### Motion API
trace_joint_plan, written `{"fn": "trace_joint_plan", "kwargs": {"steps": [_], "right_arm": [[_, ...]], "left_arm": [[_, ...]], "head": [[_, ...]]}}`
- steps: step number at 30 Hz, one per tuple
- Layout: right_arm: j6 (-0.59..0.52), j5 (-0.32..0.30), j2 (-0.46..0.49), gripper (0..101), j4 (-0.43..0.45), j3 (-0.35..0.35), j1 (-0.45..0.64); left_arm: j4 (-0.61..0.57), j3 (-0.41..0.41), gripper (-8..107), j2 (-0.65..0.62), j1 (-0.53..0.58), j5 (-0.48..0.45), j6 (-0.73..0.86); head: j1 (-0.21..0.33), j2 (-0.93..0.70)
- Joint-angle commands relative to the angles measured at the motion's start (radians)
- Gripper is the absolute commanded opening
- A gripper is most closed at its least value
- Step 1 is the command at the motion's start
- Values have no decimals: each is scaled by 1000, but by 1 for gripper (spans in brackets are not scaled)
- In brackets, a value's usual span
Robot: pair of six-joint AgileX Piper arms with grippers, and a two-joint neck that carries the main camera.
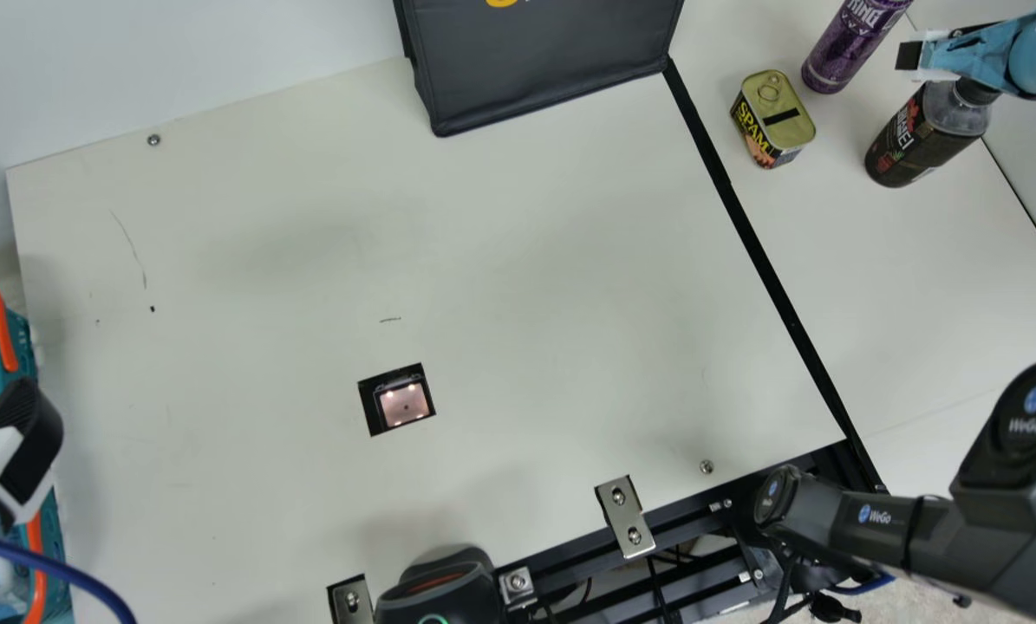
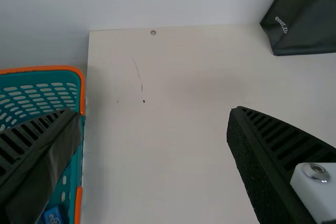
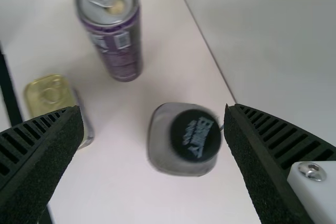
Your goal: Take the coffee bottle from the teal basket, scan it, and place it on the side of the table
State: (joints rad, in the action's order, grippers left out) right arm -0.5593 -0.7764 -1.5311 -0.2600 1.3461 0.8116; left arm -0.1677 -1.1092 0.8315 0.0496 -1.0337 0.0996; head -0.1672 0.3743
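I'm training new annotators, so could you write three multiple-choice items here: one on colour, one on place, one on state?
1. What colour is the handle of the basket?
A Yellow
B Orange
C White

2. Where does the coffee bottle stand?
A Beyond the black strip, near the tin
B In the basket
C On the scanner window

3. How is the right gripper?
A Shut, empty
B Shut on the tin
C Open

Key:
1 B: the main view shows orange.
2 A: the main view shows both beyond the strip.
3 C: the right wrist view shows its fingers apart.
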Motion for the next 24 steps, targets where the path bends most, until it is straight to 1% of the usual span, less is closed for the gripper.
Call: {"fn": "trace_joint_plan", "kwargs": {"steps": [1, 7, 15, 16, 18, 23, 24], "right_arm": [[-2, -14, 48, 95, -10, -18, -6], [12, -52, 160, 95, -27, -73, -33], [76, -103, 313, 95, -25, -139, -86], [63, -97, 278, 95, -27, -133, -80], [77, -115, 310, 95, -28, -140, -86], [77, -113, 319, 95, -29, -141, -86], [88, -120, 331, 95, -22, -141, -103]], "left_arm": [[0, 0, 90, 0, 0, 0, 0], [0, 0, 90, 0, 0, 0, 0], [0, 0, 90, 0, 0, 0, 0], [0, 0, 90, 0, 0, 0, 0], [0, 0, 90, 0, 0, 0, 0], [0, 0, 90, 0, 0, 0, 0], [14, -9, 90, -7, -2, -17, -10]], "head": [[29, 2], [29, 2], [29, 2], [29, 2], [29, 2], [29, 2], [29, -21]]}}
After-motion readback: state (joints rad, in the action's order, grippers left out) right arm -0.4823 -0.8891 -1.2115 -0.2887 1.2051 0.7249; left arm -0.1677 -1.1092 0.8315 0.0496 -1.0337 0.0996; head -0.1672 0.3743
